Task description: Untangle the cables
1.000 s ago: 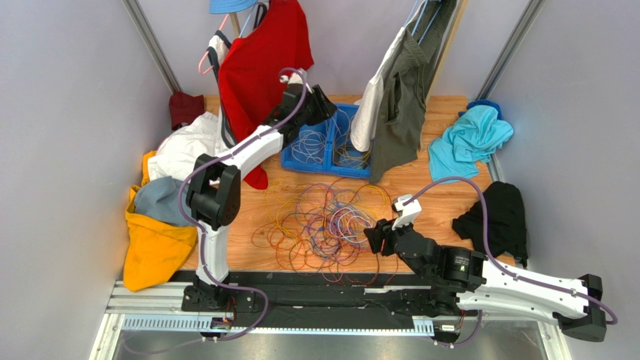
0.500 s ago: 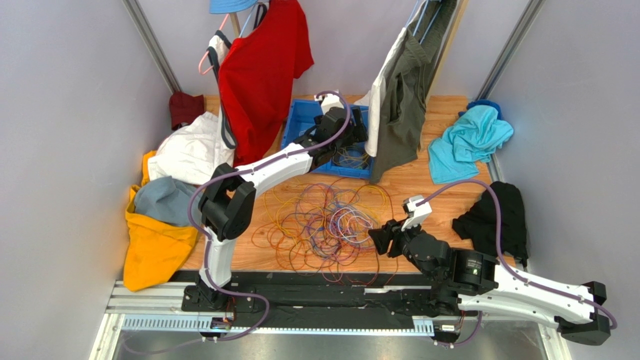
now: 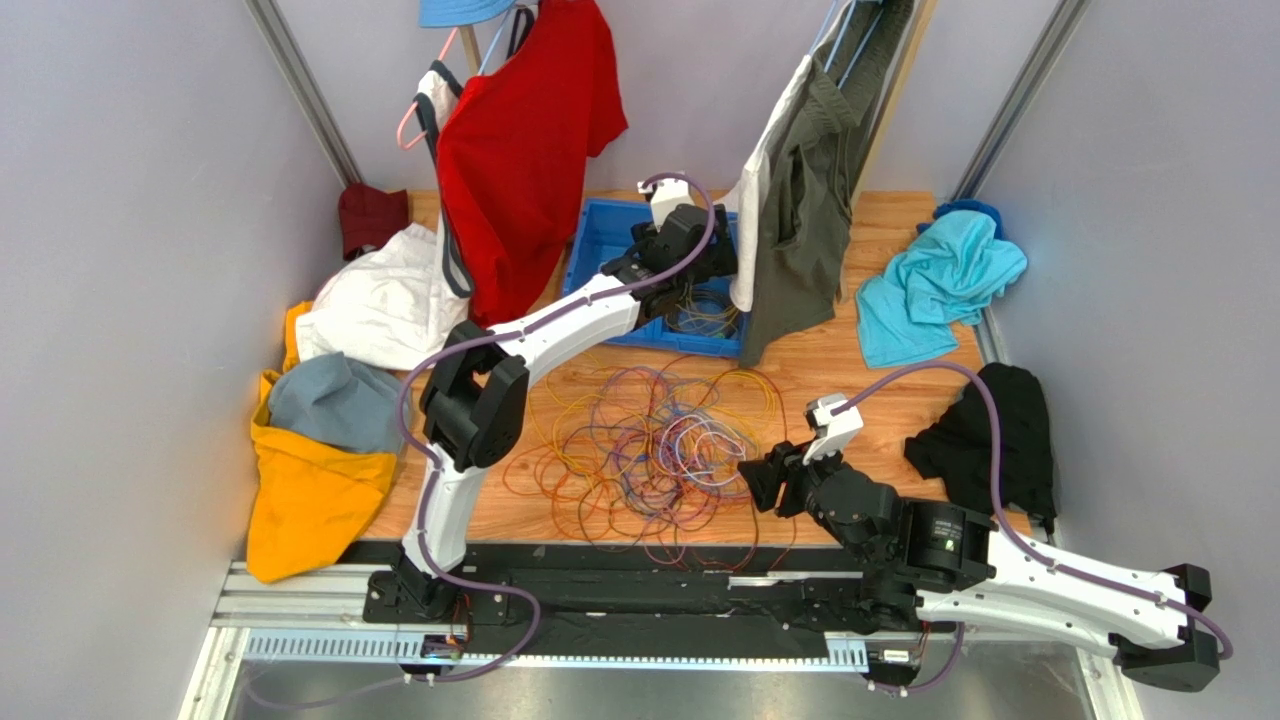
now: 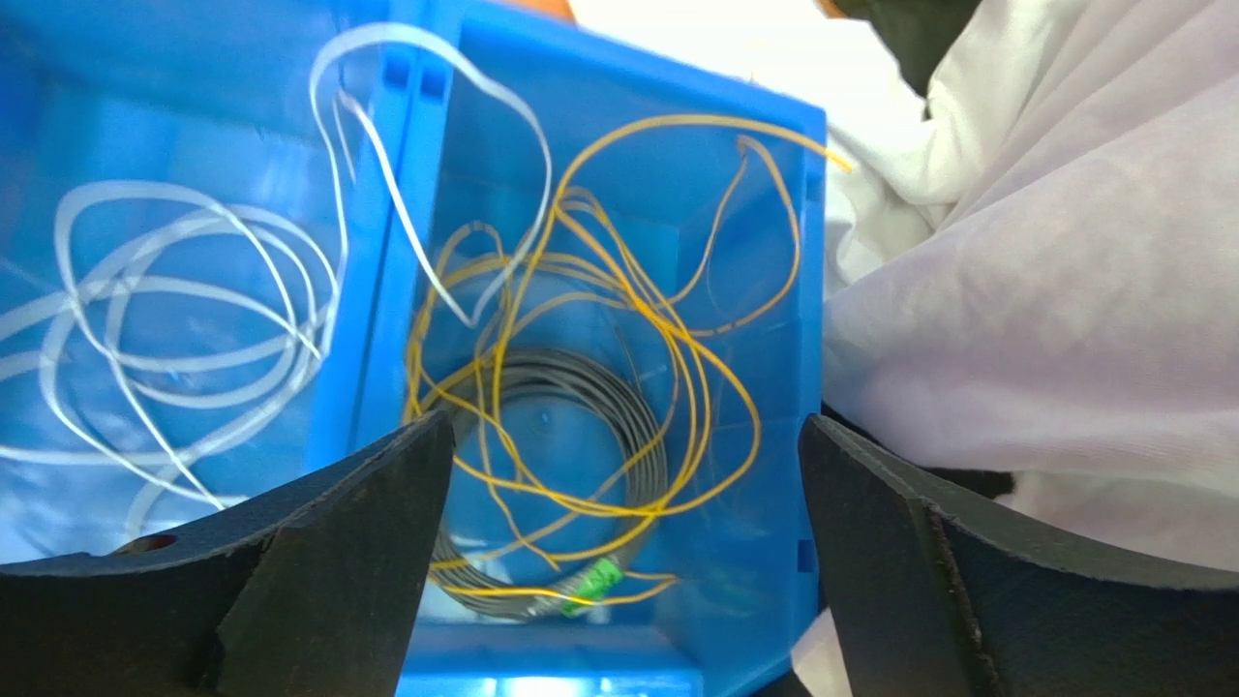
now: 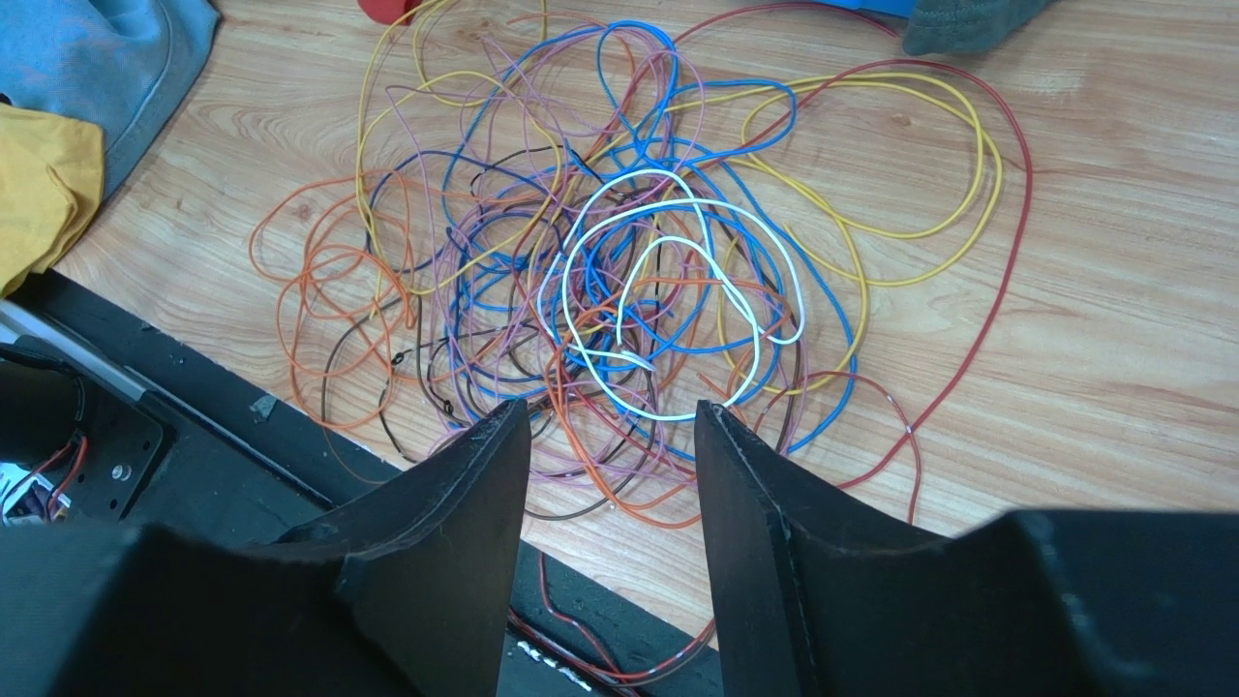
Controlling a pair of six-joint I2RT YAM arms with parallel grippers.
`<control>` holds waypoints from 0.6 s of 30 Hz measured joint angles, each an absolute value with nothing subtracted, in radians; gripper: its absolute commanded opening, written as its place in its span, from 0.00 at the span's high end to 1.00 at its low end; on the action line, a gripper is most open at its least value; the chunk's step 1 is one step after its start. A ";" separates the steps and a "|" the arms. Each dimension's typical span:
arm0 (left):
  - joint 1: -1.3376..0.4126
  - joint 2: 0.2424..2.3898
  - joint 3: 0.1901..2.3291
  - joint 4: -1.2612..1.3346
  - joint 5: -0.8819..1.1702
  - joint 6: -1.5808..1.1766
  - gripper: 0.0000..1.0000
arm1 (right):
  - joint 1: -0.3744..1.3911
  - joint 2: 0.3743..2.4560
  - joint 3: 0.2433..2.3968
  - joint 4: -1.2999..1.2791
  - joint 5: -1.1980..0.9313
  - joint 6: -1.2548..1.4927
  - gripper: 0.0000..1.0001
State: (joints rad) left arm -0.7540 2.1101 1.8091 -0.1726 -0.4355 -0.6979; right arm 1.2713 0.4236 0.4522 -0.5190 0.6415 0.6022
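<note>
Pale grey walls (image 3: 120, 225) enclose a wooden table (image 3: 836, 342).

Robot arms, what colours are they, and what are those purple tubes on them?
Both look the same. The left arm and right arm have smooth white shells with chunky black joints. A thin purple hose loops along each one, probably carrying wiring. The left gripper and right gripper each have two matte black, wedge-shaped fingers.
</note>
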 measured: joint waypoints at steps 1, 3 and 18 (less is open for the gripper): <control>-0.756 2.117 1.811 -0.179 -0.440 -0.724 0.01 | 1.271 0.424 0.452 -0.519 0.642 0.602 0.50; -0.764 2.141 1.832 -0.209 -0.459 -0.783 0.01 | 1.271 0.424 0.452 -0.519 0.642 0.602 0.50; -0.805 2.334 2.041 -0.325 -0.722 -1.194 0.01 | 1.271 0.424 0.450 -0.525 0.646 0.602 0.50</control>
State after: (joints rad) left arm -0.8055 2.3344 2.0415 -0.3252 -0.7223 -1.1942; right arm 1.2713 0.4244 0.4503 -0.5251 0.6456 0.6022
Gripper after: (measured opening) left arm 0.990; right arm 0.496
